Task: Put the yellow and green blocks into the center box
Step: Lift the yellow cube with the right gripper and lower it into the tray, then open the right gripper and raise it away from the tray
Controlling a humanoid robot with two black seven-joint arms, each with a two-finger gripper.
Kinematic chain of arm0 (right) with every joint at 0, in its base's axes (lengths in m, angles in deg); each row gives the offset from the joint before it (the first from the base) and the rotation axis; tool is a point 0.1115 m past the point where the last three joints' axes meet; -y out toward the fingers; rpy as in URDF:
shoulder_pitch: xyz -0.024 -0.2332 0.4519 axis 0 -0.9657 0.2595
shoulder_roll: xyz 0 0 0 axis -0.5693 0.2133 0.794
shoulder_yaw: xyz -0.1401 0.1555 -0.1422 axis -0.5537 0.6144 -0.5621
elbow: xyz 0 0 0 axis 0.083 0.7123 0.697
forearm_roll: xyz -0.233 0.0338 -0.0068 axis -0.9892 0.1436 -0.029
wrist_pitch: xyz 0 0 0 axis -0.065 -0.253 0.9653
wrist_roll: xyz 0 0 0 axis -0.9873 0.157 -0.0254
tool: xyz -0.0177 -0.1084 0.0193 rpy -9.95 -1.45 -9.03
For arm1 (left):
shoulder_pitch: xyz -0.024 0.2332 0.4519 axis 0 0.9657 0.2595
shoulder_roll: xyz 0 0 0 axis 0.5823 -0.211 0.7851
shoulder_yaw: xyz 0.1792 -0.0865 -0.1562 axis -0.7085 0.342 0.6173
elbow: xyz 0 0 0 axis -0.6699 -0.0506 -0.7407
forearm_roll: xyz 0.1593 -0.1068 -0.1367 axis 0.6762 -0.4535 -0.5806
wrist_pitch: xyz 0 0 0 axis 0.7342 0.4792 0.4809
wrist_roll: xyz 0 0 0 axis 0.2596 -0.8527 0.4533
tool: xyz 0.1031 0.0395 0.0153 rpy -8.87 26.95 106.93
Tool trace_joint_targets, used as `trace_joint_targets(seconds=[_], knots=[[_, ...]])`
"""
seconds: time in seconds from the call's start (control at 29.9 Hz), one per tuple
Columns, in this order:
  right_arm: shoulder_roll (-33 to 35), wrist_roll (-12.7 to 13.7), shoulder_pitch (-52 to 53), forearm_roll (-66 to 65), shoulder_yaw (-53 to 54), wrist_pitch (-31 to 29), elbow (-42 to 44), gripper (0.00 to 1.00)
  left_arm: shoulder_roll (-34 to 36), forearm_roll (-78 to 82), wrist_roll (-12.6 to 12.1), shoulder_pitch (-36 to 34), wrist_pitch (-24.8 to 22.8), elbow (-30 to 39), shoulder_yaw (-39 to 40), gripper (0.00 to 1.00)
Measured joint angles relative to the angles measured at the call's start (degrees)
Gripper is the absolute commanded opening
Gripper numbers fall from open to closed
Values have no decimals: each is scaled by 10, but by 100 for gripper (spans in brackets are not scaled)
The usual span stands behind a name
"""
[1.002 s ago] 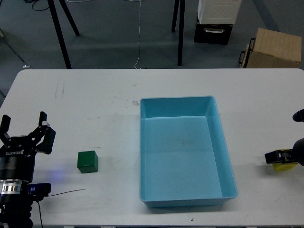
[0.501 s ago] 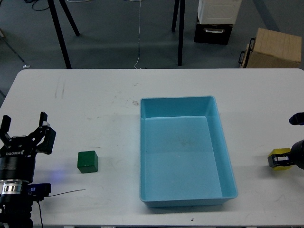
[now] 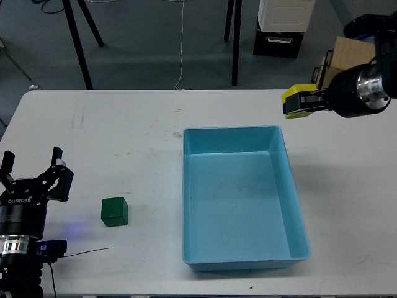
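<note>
A light blue open box [image 3: 298,205] sits in the middle of the white table. A green block [image 3: 115,211] lies on the table left of the box. My right gripper [image 3: 299,102] is shut on a yellow block [image 3: 294,94] and holds it in the air above the box's far right corner. My left gripper [image 3: 34,171] is open and empty at the table's left edge, left of the green block.
The white table [image 3: 124,136] spans the view. Behind it on the floor are black tripod legs [image 3: 80,37], a black and white case [image 3: 280,28] and a wooden cabinet [image 3: 356,62]. A thin wire [image 3: 87,251] lies near the front left.
My right gripper has lifted the yellow block from the table at the far right and carried it up and left, to above the box's far right corner. The left arm has not moved.
</note>
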Motion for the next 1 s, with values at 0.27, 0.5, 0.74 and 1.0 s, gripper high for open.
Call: trace_joint_targets(seconds=[0.27, 0.5, 0.74, 1.0], knots=[[-214, 2, -7, 3, -75, 0, 59, 0, -7, 0, 0, 1, 0, 0, -1, 100], [-321, 4, -44, -1, -130, 0, 100, 33, -7, 4, 0, -2, 0, 0, -1, 100], [-338, 4, -51, 0, -160, 0, 106, 84, -8, 9, -1, -4, 0, -2, -1, 100], [-334, 3, -52, 0, -162, 0, 106, 92, -11, 10, -1, -10, 0, -6, -2, 100]])
